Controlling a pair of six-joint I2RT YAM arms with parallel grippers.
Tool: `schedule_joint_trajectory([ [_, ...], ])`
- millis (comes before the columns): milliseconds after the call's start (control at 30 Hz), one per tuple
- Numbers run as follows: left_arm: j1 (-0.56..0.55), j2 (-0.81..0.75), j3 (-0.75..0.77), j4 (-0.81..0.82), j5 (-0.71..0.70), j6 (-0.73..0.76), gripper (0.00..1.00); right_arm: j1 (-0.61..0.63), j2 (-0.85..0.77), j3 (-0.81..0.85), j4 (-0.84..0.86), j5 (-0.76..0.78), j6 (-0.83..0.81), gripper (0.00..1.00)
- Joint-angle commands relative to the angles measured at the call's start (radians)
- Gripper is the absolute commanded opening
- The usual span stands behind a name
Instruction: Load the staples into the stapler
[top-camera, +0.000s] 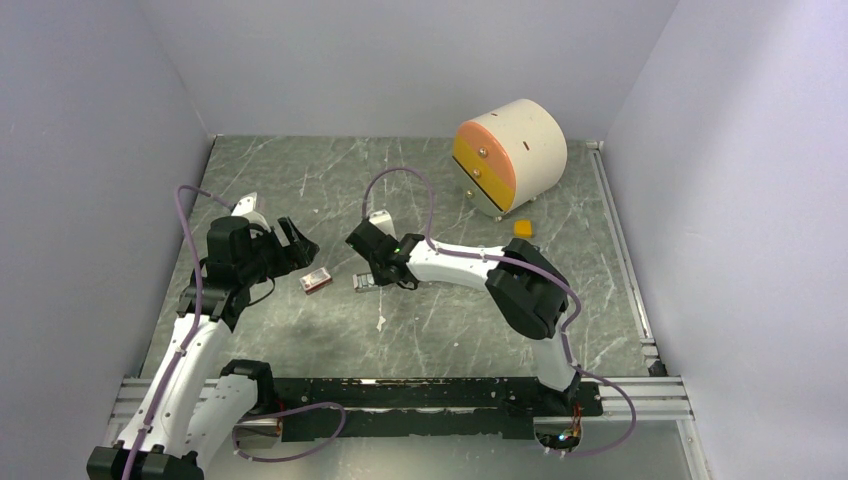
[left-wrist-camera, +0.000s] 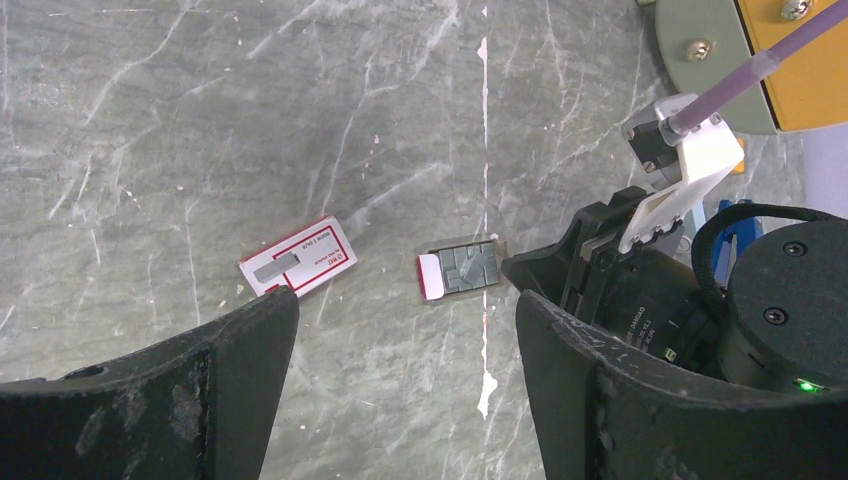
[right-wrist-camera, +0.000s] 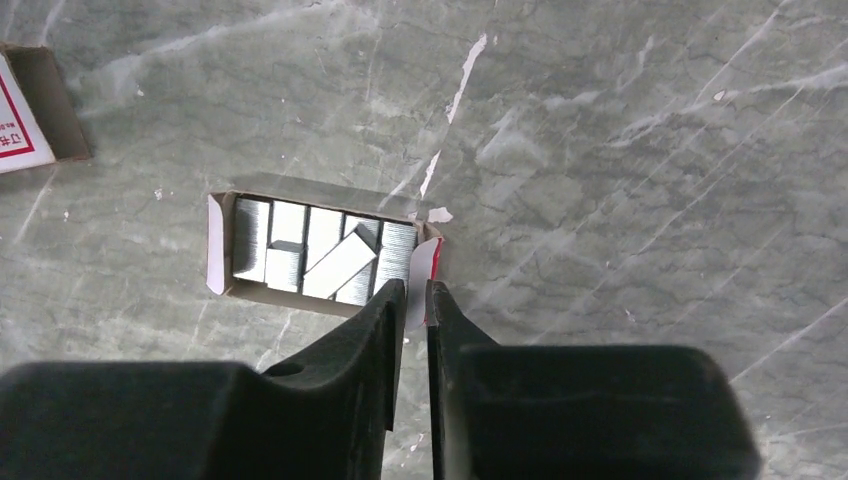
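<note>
Right gripper (right-wrist-camera: 415, 292): fingers nearly closed, a slit between them. It appears to pinch the end flap of the cardboard tray (right-wrist-camera: 222, 250).
Staples (right-wrist-camera: 318, 250): lying in that tray mid-tabletop, with one strip loose and slantwise on top.
Left gripper (left-wrist-camera: 405, 330): spread wide, holding nothing, hovering above the tray and the red-and-white sleeve (left-wrist-camera: 298, 258).
Stapler: not placed for certain. A blue sliver (left-wrist-camera: 737, 222) behind the right wrist may be it.

Risks, as judged:
- The flap is thin card, so a pull or lift could tear it or tip the tray and spill the strips.
- The slanted strip looks likeliest to slide out or snap.
- The two wrists are close, so a reach by either could knock the other.

Surface: tabletop (top-camera: 330, 180) is grey-green with a marble pattern, white veins and flecks, looks smooth and hard, and has metal rails along its right and near edges.
Room: pale lilac walls on three sides. A cream drum (top-camera: 525, 145) with an orange-and-yellow face sits back right, with a small yellow block (top-camera: 522, 228) near it.
</note>
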Motion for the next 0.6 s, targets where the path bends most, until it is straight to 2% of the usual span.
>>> schedule_joint_trajectory([
  [0,0.004,-0.007,-0.002,-0.005,-0.005,0.012,0.84,-0.003,0.005,0.007,-0.011,0.042,0.015,0.11],
  [67,0.004,-0.007,-0.002,-0.006,-0.006,0.010,0.84,-0.005,0.004,0.005,-0.012,0.049,0.023,0.04],
  [167,0.004,-0.006,-0.002,-0.006,-0.006,0.010,0.84,-0.009,-0.006,-0.002,0.001,0.051,0.030,0.00],
  [567,0.004,-0.004,-0.003,-0.004,-0.005,0.007,0.83,-0.049,0.009,0.017,0.124,0.032,0.041,0.00],
])
